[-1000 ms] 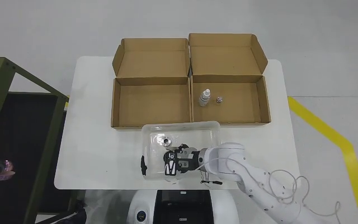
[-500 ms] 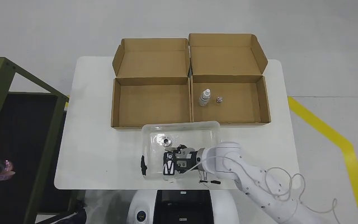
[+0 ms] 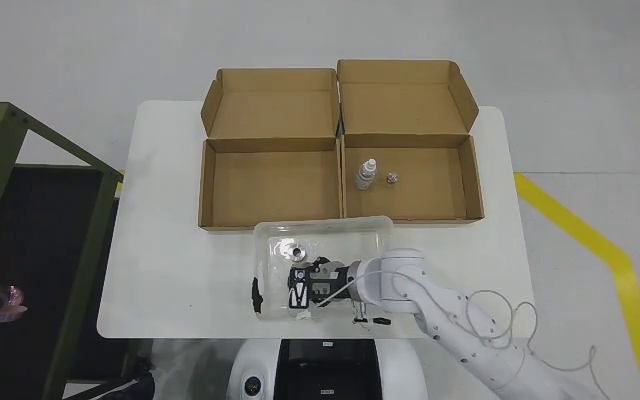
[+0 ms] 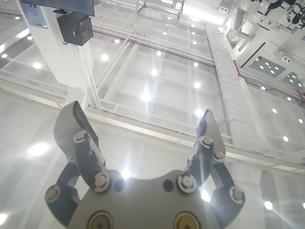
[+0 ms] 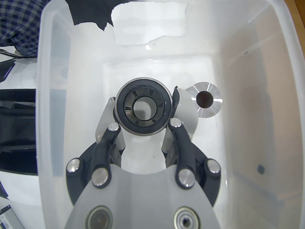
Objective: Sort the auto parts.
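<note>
A clear plastic bin stands at the table's front edge. Inside it, my right gripper is shut on a black bearing ring, which sits between the fingers just above the bin floor. A silver flanged bushing lies on the bin floor right beside one fingertip, also seen from the top as the bushing. My left gripper points up at the ceiling, open and holding nothing.
Two open cardboard boxes stand behind the bin. The left box has a bare floor. The right box holds a small white bottle-shaped part and a small metal part. Black tape sticks to the bin's end wall.
In the top view the right gripper has shifted a little to the left inside the bin. The boxes and their parts have not moved.
</note>
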Controlling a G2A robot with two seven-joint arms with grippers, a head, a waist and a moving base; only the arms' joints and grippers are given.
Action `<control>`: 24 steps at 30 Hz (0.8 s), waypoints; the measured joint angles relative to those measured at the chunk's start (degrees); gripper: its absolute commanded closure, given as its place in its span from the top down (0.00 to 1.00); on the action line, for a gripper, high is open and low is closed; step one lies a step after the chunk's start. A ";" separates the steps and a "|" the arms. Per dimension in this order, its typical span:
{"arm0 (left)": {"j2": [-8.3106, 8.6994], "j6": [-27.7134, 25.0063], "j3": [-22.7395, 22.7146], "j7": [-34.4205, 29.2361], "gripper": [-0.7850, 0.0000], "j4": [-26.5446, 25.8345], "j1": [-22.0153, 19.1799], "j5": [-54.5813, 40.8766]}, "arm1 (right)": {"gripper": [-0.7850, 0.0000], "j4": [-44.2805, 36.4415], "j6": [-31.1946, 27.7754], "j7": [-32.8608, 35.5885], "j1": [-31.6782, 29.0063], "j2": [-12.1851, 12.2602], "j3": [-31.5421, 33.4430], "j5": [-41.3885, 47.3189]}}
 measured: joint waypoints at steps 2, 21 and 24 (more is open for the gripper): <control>0.00 0.00 0.00 0.00 1.00 0.00 0.00 0.00 | 0.00 -0.16 -0.36 -0.30 0.10 0.06 0.44 0.37; 0.00 0.00 0.00 0.00 1.00 0.00 0.00 0.00 | 0.00 -6.89 -4.43 -3.01 -3.67 2.40 9.36 6.62; 0.00 0.00 0.00 0.00 1.00 0.00 0.00 0.00 | 0.00 -8.22 -4.73 -3.83 -4.55 2.91 11.72 8.09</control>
